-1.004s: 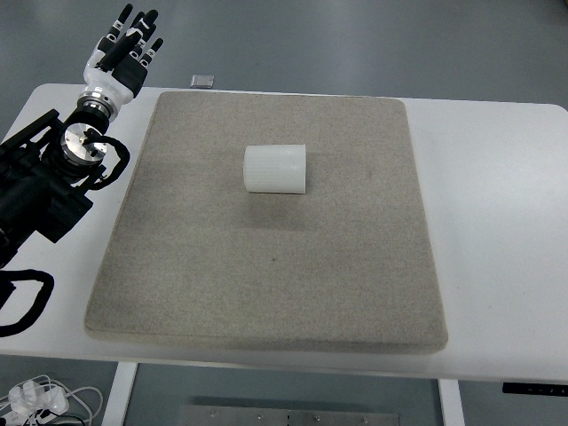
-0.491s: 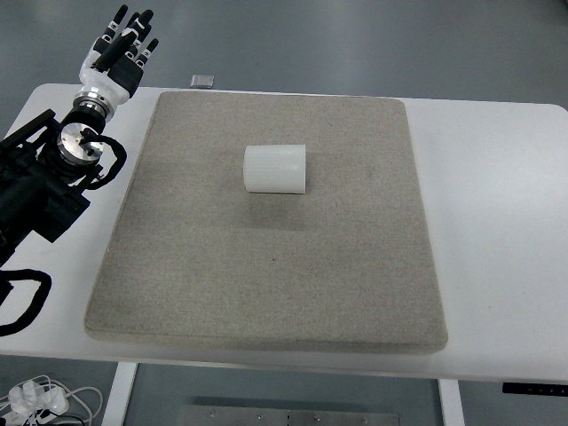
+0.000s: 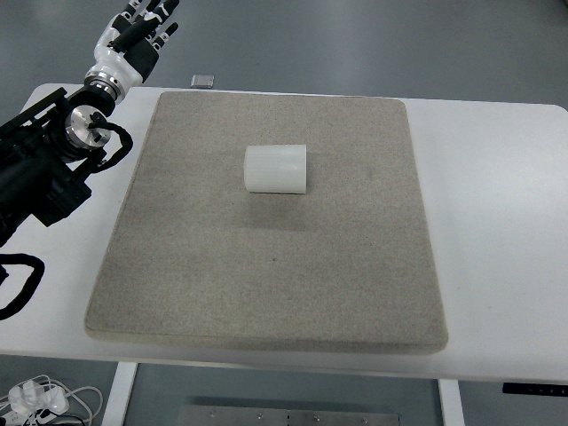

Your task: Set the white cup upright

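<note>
One white ribbed cylindrical cup lies on its side, centre-far on the grey felt mat. Left hand (fingers relaxed, empty) hovers far-left, well apart.

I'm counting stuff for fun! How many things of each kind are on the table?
White cup, lying on its side: 1
Grey mat: 1
Small dark flat thing at the table's far edge: 1
Total: 3
</note>
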{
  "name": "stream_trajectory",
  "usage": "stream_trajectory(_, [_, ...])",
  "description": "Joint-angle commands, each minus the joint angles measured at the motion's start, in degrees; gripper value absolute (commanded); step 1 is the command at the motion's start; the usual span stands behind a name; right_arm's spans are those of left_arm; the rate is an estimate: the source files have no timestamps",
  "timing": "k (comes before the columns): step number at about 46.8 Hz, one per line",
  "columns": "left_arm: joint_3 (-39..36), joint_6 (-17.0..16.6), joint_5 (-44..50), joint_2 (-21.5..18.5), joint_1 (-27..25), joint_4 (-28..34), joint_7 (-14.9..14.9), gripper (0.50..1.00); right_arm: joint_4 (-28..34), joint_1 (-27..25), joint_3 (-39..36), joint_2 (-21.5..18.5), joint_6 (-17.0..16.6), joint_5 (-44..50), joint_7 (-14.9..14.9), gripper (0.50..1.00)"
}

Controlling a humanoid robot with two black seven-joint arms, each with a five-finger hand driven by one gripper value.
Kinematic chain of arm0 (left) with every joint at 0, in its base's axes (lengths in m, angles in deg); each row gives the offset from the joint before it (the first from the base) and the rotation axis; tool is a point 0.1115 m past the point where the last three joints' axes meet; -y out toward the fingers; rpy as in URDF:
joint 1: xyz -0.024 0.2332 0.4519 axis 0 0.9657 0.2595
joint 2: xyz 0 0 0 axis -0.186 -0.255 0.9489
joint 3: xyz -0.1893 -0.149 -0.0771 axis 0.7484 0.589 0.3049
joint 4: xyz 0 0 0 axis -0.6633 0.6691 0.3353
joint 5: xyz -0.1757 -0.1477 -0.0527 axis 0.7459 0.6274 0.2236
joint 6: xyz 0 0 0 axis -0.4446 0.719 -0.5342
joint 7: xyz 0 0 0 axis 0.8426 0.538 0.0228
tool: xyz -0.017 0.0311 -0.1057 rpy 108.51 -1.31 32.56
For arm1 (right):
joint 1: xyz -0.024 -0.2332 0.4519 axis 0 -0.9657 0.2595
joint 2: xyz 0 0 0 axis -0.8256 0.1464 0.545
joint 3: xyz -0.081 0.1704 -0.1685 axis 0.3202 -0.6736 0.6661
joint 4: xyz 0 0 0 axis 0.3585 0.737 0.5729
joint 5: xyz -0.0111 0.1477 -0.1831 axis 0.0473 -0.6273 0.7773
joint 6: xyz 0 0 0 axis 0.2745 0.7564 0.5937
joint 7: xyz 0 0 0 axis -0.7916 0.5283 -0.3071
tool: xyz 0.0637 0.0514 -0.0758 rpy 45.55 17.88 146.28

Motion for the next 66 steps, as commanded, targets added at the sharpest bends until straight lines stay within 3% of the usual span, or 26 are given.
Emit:
stream_trajectory(1, [-4.95,0.5,-1.75,-1.01,-2.52,0.09,-0.02,1.0,0.0,0.0,0.02,0.0,0.0,0.0,0.0,0.952])
stream_trajectory(11, [-15.6,1.12,-15.18,-2.33,-5.34,2.9,-0.02,1.0,0.0,0.0,0.02,0.0,0.0,0.0,0.0,0.952])
stream_trajectory(28, [-16.13,1.2,-43.49,-6.19,-6.22,15.63,0.33,1.0,0.0,0.0,0.02,0.0,0.0,0.0,0.0,0.952])
stream_trajectory(42, [-18.85,1.38,-50.45,-9.98,-8.68,27.33,5.96,1.0,0.0,0.0,0.02,0.0,0.0,0.0,0.0,0.952])
stream_trajectory(53, [-27.11,1.29,-50.53,-10.07,-13.69,30.14,8.6,1.0,0.0,0.0,0.02,0.0,0.0,0.0,0.0,0.952])
stream_trajectory(58, [-30.27,0.94,-51.67,-9.98,-15.01,31.64,11.14,1.0,0.0,0.0,0.02,0.0,0.0,0.0,0.0,0.952])
stream_trajectory(66, [-31.51,1.12,-54.49,-9.1,-15.8,31.64,13.25,1.0,0.0,0.0,0.02,0.0,0.0,0.0,0.0,0.952])
